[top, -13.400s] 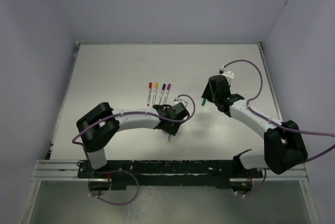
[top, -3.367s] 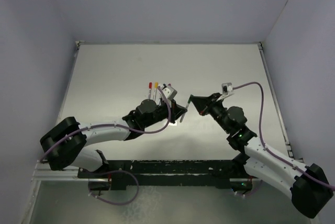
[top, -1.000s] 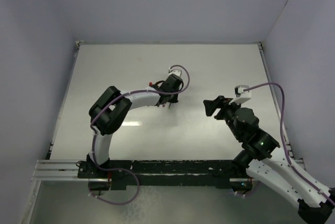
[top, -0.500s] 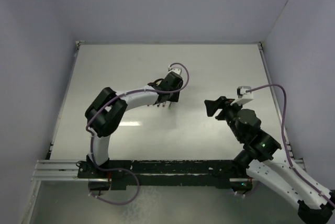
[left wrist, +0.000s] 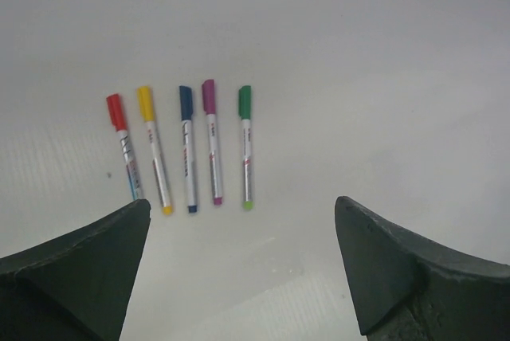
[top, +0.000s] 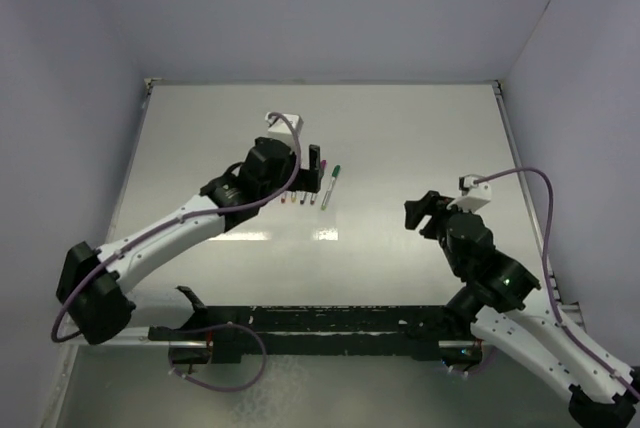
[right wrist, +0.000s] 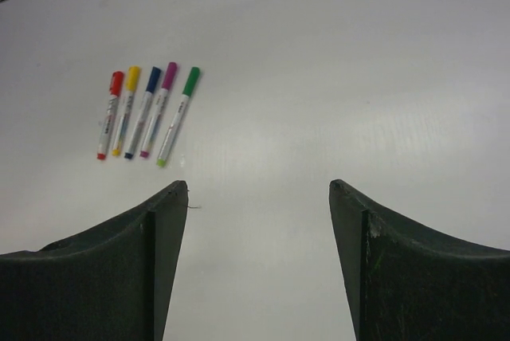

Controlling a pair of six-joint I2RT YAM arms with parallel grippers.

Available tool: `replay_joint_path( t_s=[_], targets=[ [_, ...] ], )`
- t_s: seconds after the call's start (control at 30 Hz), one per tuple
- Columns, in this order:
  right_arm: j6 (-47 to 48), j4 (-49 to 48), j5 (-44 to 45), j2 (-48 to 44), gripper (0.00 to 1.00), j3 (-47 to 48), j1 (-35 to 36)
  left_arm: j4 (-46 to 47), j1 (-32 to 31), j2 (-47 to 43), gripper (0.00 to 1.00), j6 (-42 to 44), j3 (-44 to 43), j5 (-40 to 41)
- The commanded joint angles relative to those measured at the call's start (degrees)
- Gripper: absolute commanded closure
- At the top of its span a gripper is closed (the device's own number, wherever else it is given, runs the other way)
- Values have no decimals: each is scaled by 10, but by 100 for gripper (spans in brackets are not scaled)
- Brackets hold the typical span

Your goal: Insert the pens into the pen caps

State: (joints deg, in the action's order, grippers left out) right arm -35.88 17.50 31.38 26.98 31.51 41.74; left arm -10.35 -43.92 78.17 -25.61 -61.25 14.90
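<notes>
Several pens lie side by side in a row on the white table, each with a coloured cap on its far end: red (left wrist: 119, 143), yellow (left wrist: 153, 150), blue (left wrist: 187, 148), magenta (left wrist: 212, 140) and green (left wrist: 246, 146). The right wrist view shows the same row at upper left, from the red-capped pen (right wrist: 110, 114) to the green-capped pen (right wrist: 179, 115). My left gripper (left wrist: 241, 212) hangs open just short of the row and holds nothing; from above, the left gripper (top: 312, 162) covers part of it, the green-capped pen (top: 331, 186) showing. My right gripper (top: 418, 212) is open and empty, well to the right.
Grey-violet walls close in the table (top: 420, 138) at the back and on both sides. Purple cables loop off both wrists. A bright glare patch (top: 327, 234) lies on the table in front of the pens.
My left gripper has opened wide and pulled back from the row, leaving the green-capped pen lying at its right end. The right arm has drawn back slightly.
</notes>
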Motion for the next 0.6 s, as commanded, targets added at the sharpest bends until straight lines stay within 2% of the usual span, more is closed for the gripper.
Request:
replay_joint_path(
  t_s=[0.0,0.1,0.2,0.3,0.4,0.57],
  targets=[
    [-64,116,126,-44,26,21,1,-48,3,-122,1,3,57,81],
    [-134,209,203,-96,24,27,1,-140,4,-181,1,-25,57,150],
    [-192,296,247,-155,20,33,1,-209,5,-224,1,-39,48,177],
    [-204,328,257,-204,1,32,1,-223,5,-262,1,-46,61,169],
    [-200,327,253,-223,0,24,1,-233,4,-295,1,-64,83,175],
    [-205,336,249,-171,0,35,1,-287,4,-334,1,-106,95,195]
  ],
)
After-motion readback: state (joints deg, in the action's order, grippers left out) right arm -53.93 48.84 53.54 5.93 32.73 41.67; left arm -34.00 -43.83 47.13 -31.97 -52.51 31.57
